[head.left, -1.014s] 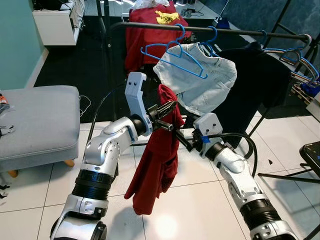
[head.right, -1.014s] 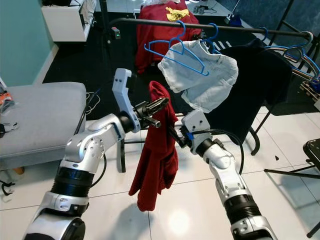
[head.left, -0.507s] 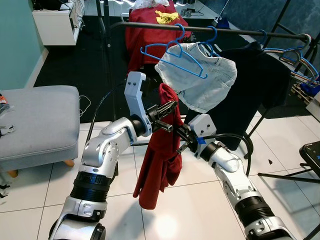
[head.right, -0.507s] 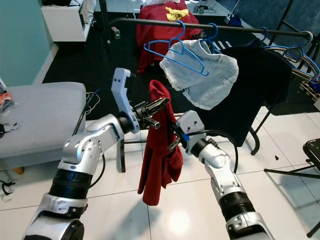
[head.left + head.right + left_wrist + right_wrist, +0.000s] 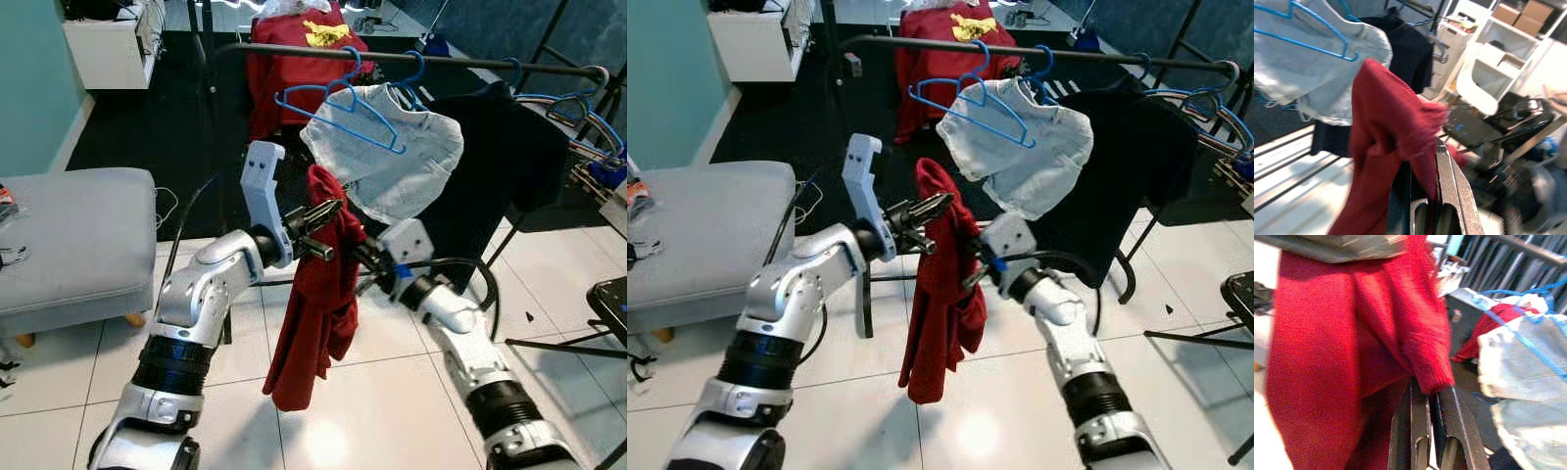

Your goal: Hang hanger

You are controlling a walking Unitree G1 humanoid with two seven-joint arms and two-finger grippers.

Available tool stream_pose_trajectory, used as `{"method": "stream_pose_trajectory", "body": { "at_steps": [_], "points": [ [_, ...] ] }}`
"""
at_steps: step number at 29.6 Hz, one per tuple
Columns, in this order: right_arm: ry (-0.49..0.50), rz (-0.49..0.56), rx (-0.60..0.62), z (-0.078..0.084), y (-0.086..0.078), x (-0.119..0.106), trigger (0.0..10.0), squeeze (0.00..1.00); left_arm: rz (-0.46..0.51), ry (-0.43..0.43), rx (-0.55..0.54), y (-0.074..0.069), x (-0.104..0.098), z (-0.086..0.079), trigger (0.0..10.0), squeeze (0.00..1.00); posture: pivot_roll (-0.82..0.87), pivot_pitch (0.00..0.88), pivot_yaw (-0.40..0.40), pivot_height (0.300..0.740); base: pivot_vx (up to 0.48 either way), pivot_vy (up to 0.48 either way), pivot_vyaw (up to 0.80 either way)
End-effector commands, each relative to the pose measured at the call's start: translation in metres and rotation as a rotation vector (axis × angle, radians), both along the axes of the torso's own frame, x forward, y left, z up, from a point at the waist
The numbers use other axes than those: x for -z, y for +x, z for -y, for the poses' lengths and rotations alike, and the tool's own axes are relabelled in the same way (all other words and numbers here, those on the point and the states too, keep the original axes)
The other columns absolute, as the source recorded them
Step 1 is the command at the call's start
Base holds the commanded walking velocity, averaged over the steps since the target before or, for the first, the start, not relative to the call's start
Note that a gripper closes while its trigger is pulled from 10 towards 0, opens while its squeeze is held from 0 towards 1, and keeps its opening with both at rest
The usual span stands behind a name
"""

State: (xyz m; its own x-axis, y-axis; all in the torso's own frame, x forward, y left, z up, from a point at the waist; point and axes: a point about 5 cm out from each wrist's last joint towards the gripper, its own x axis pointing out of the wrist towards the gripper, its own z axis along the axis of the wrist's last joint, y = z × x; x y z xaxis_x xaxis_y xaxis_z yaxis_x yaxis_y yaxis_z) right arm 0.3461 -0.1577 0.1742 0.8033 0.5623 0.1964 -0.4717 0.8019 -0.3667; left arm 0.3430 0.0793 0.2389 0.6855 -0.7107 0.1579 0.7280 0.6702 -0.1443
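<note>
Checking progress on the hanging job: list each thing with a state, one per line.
Red garment: off the rail, held up between both grippers, hanging limp.
Left gripper: jaws shut on it.
Right gripper: jaws shut on it.
Blue hanger: hooked on rail, bare.
Denim garment: hung on rail.

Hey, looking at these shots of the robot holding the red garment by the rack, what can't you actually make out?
- Hanger inside the red garment: none can be made out; cloth covers it, eye views.
- Right gripper: fingertips buried in red folds, eye views.
- Left gripper: what its tips pinch is hidden by cloth.
- Left wrist view background: blurred.
</note>
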Motion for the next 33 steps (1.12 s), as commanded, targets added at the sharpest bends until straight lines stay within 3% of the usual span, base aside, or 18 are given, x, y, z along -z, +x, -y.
{"method": "stream_pose_trajectory", "body": {
  "at_steps": [1, 3, 7, 8, 10, 15, 21, 22, 23, 24, 25, 32, 33],
  "points": [
    [0.051, 0.065, 0.057, 0.017, 0.004, -0.022, 0.0, 0.00, -0.023, 0.054, -0.010, 0.001, 0.013, -0.005, 0.0, 0.00, -0.09, 0.130, -0.077, 0.740, 0.000, 0.000, 0.00],
    [0.077, 0.075, 0.102, 0.031, 0.005, -0.027, 0.0, 0.00, -0.045, 0.063, -0.026, 0.001, 0.020, -0.011, 0.0, 0.00, -0.09, 0.117, -0.066, 0.740, 0.000, 0.000, 0.00],
    [0.104, 0.068, 0.107, 0.035, 0.005, -0.027, 0.0, 0.00, -0.048, 0.126, -0.006, -0.001, 0.029, -0.012, 0.0, 0.00, -0.08, 0.065, -0.045, 0.740, 0.000, 0.000, 0.00],
    [0.114, 0.064, 0.085, 0.033, 0.005, -0.030, 0.0, 0.00, -0.027, 0.169, 0.020, -0.002, 0.030, -0.012, 0.0, 0.00, -0.08, 0.081, -0.051, 0.740, 0.000, 0.000, 0.00],
    [0.114, 0.064, 0.085, 0.033, 0.005, -0.030, 0.0, 0.00, -0.027, 0.169, 0.020, -0.002, 0.030, -0.012, 0.0, 0.00, -0.08, 0.081, -0.051, 0.740, 0.000, 0.000, 0.00],
    [0.010, -0.107, -0.183, 0.009, -0.008, -0.017, 0.0, 0.00, 0.008, 0.157, 0.009, 0.000, 0.030, -0.014, 0.0, 0.00, -0.10, 0.110, -0.055, 0.740, 0.000, 0.000, 0.00],
    [-0.062, -0.181, -0.227, 0.004, -0.019, 0.003, 0.0, 0.00, -0.001, 0.093, -0.064, 0.004, 0.025, -0.020, 0.0, 0.00, -0.10, 0.120, -0.058, 0.740, 0.000, 0.000, 0.00],
    [-0.106, -0.214, -0.194, 0.004, -0.022, 0.018, 4.4, 0.00, -0.004, 0.042, -0.103, 0.006, 0.020, -0.022, 0.0, 0.00, -0.10, 0.123, -0.058, 0.740, 0.000, 0.000, 0.00],
    [-0.106, -0.214, -0.194, 0.004, -0.022, 0.018, 4.4, 0.00, -0.004, 0.042, -0.103, 0.006, 0.020, -0.022, 0.0, 0.00, -0.10, 0.123, -0.058, 0.740, 0.000, 0.000, 0.00],
    [-0.151, -0.236, -0.138, 0.004, -0.023, 0.035, 10.0, 0.00, -0.004, -0.010, -0.125, 0.007, 0.014, -0.023, 0.0, 0.00, -0.10, 0.123, -0.058, 0.740, 0.000, 0.000, 0.00],
    [-0.146, -0.255, -0.073, 0.002, -0.025, 0.051, 10.0, 0.00, 0.003, -0.057, -0.127, 0.007, 0.006, -0.022, 0.0, 0.00, -0.09, 0.122, -0.059, 0.740, 0.000, 0.000, 0.00],
    [-0.096, -0.292, -0.001, -0.008, -0.028, 0.070, 10.0, 0.00, 0.025, -0.097, -0.103, 0.007, -0.006, -0.016, 0.0, 0.00, -0.09, 0.127, -0.059, 0.740, 0.000, 0.000, 0.00],
    [-0.089, -0.302, -0.017, -0.012, -0.030, 0.070, 10.0, 1.00, 0.028, -0.094, -0.096, 0.008, -0.007, -0.015, 0.0, 0.00, -0.09, 0.128, -0.058, 0.740, 0.000, 0.000, 0.00]
  ]
}}
